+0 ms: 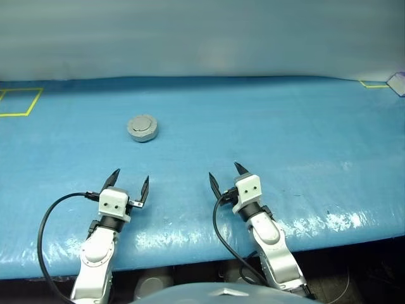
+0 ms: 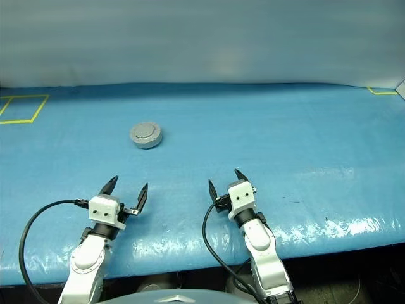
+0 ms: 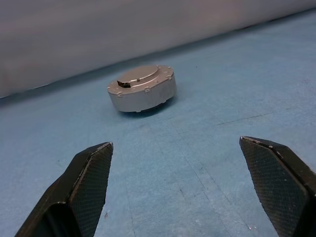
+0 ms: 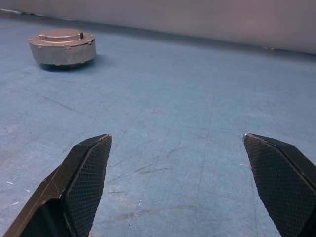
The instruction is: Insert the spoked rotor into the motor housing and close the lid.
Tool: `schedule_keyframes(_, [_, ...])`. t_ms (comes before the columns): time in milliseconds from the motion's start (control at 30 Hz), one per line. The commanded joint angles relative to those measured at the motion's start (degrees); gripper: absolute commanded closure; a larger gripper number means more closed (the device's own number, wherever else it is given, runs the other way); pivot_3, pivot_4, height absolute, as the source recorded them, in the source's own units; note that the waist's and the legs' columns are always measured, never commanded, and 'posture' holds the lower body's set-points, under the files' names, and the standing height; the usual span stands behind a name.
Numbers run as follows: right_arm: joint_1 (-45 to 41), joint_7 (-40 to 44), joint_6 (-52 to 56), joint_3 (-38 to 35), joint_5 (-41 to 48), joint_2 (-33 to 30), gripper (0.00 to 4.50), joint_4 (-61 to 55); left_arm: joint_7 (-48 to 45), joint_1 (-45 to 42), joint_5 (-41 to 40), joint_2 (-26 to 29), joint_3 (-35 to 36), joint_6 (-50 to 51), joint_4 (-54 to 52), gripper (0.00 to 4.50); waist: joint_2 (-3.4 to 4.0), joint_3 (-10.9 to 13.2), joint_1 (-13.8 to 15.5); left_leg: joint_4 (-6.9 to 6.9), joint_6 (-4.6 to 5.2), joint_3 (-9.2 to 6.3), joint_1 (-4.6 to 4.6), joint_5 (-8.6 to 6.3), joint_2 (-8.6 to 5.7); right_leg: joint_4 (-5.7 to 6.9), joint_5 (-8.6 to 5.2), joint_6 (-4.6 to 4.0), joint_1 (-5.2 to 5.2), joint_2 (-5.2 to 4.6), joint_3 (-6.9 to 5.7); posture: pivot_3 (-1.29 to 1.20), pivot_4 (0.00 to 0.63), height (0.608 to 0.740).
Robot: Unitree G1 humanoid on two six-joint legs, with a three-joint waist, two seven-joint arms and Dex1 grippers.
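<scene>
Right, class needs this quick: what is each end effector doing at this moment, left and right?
Left end effector: open, holding nothing.
Right end effector: open, holding nothing.

head pair: I look down and forward over the blue table, both arms in frame | wrist cams: I sit low, near the surface, sighting along each gripper's fingers | shared: closed motor housing in all four, nearest from left wrist
</scene>
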Motion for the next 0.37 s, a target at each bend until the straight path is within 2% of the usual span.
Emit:
schedule_keyframes(33, [-1.0,-0.2,-0.8,-0.3,0.2,0.5,0.00,-0.8,0.1,-0.5,0.2,0.5,0.7,-1.0,-0.4,0.02,0.00,0.0,0.0,0.00,0.00,0.00,0.00,0.00,0.00,0.00,0.00,0.00,0.00,0.00,0.00,0.00,0.150,0.740])
schedule_keyframes(367, [-1.0,0.1,-0.3,0.2,0.3,0.7,0.00,-0.9,-0.3,-0.5,0.0,0.7,0.6,-0.7,-0.8,0.02,0.00,0.0,0.0,0.01,0.00,0.00,0.03,0.00,0.00,0.01,0.00,0.00,0.03,0.00,0.00,0.00,0.150,0.740])
